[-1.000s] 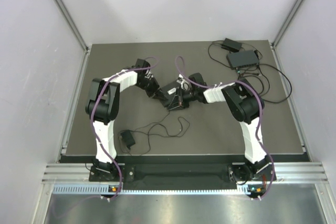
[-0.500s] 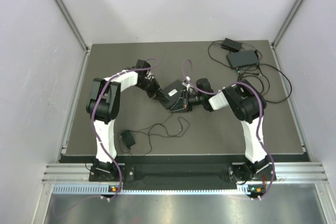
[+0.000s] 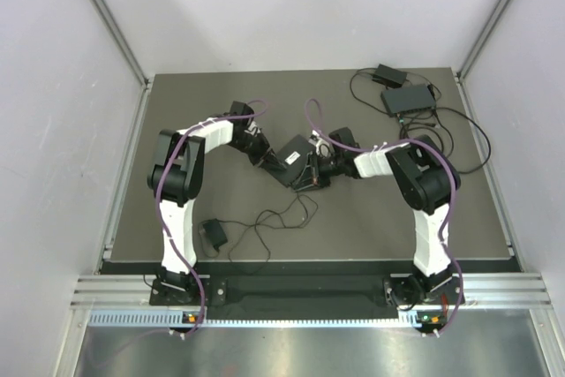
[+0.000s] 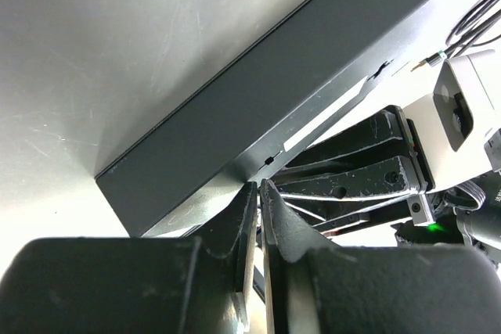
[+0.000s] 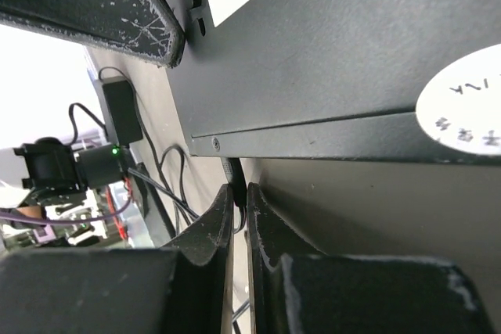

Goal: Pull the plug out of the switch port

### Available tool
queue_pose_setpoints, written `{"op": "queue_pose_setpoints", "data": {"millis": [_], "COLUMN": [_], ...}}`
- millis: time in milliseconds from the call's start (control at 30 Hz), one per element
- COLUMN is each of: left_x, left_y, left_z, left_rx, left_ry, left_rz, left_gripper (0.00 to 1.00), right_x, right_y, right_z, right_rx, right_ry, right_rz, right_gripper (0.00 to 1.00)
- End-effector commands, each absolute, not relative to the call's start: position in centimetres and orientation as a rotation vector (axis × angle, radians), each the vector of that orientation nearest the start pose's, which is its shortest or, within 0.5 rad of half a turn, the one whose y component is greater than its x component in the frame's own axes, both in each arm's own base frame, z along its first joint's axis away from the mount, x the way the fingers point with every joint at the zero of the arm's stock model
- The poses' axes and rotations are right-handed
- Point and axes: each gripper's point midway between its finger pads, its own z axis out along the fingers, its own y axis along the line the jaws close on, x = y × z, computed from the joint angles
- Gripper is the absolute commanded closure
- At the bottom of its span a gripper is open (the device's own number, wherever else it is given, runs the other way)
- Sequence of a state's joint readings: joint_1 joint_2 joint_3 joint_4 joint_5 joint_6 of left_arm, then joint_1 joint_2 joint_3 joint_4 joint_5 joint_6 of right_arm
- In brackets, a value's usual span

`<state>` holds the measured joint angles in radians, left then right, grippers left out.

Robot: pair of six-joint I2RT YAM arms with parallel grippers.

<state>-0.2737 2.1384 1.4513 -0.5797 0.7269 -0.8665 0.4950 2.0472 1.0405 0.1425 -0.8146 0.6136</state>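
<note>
Right wrist view: the small black plug (image 5: 232, 171), at the edge of the flat black metal switch box (image 5: 329, 60), appears clamped by the right gripper (image 5: 239, 190) — to be drawn straight off the box. The left side is braced by the left gripper (image 4: 257, 193), fingers together.

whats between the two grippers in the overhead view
The black switch sits between the left gripper and the right gripper, filling the gap; the top external view shows it.

Left arm (image 3: 196, 134) and right arm (image 3: 393, 158) flank the switch (image 3: 296, 156); loose cable (image 3: 265, 218) sprawls nearside, mat (image 3: 291, 94) behind lies open.
</note>
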Motion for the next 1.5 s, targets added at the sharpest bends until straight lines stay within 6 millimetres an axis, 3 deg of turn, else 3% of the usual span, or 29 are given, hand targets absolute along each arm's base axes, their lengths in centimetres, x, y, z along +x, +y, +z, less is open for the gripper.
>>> {"op": "queue_pose_setpoints", "data": {"millis": [0, 33, 100, 133, 167, 367, 467, 500, 533, 567, 667, 767, 1033, 1067, 1100, 1167, 1267, 1400, 1467], "left_x": [36.5, 36.6, 36.7, 36.7, 36.7, 37.0, 37.0, 36.9, 36.9, 36.8, 36.7, 36.6, 37.1, 37.1, 37.1, 37.2, 37.3, 37.5, 37.7], "left_y": [-20.7, -20.7, -20.7, -20.7, -20.8, -20.9, -20.8, -20.8, -20.8, -20.7, -20.6, -20.6, -20.6, -20.6, -20.5, -20.5, -20.5, -20.4, -20.4], "left_z": [-2.9, -2.9, -2.9, -3.0, -3.0, -3.0, -3.0, -3.1, -3.2, -3.3, -3.6, -3.8, -3.8, -3.8, -3.8, -3.7, -3.7, -3.6, -3.5], "left_rx": [-0.809, -0.81, -0.808, -0.808, -0.81, -0.803, -0.804, -0.804, -0.803, -0.806, -0.81, -0.818, -0.819, -0.818, -0.822, -0.821, -0.823, -0.825, -0.825], "left_ry": [3.026, 3.023, 3.023, 3.027, 3.027, 3.028, 3.033, 3.036, 3.038, 3.041, 3.047, 3.052, 3.041, 3.041, 3.041, 3.036, 3.035, 3.033, 3.031], "left_rz": [-0.786, -0.785, -0.788, -0.785, -0.785, -0.79, -0.784, -0.78, -0.779, -0.77, -0.765, -0.77, -0.777, -0.779, -0.776, -0.779, -0.781, -0.779, -0.787], "left_gripper": [0.87, 0.87, 0.87, 0.87, 0.87, 0.87, 0.87, 0.87, 0.87, 0.87, 0.87, 0.87, 0.87, 0.87, 0.87, 0.87, 0.87, 0.87, 0.87], "right_x": [25.5, 25.5, 24.5, 23.8, 24.3, 24.3, 24.6, 23.4, 24.7, 25.6, 26.8, 27.0, 25.1, 24.4, 24.9, 23.7, 23.6, 23.8, 24.2], "right_y": [28.2, 28.7, 30.2, 30.6, 31.4, 31.4, 30.7, 29.7, 29.6, 28.7, 25.1, 23.7, 25.8, 26.6, 27.8, 29.1, 30.2, 29.9, 29.3], "right_z": [-3.6, -3.6, -1.9, -1.5, -0.5, 0.2, -1.0, -2.1, -1.7, -3.0, -4.5, -4.7, -4.1, -3.3, -2.5, -1.2, -0.1, 0.1, -0.7], "right_rx": [-0.183, -0.173, -0.181, -0.05, -0.095, 0.024, -0.015, 0.042, -0.118, -0.132, -0.222, -0.249, -0.278, -0.285, -0.308, -0.228, -0.155, -0.161, -0.158], "right_ry": [2.88, 2.859, 2.799, 2.813, 2.709, 2.657, 2.716, 2.851, 2.804, 2.838, 2.906, 2.908, 2.908, 2.899, 2.82, 2.782, 2.714, 2.734, 2.777], "right_rz": [1.209, 1.261, 1.523, 1.626, 1.738, 1.85, 1.698, 1.602, 1.515, 1.313, 0.819, 0.687, 0.97, 1.112, 1.231, 1.499, 1.708, 1.654, 1.522], "right_gripper": [1.0, 1.0, 1.0, 1.0, 1.0, 1.0, 1.0, 1.0, 1.0, 1.0, 1.0, 1.0, 1.0, 1.0, 1.0, 1.0, 1.0, 1.0, 1.0]}}
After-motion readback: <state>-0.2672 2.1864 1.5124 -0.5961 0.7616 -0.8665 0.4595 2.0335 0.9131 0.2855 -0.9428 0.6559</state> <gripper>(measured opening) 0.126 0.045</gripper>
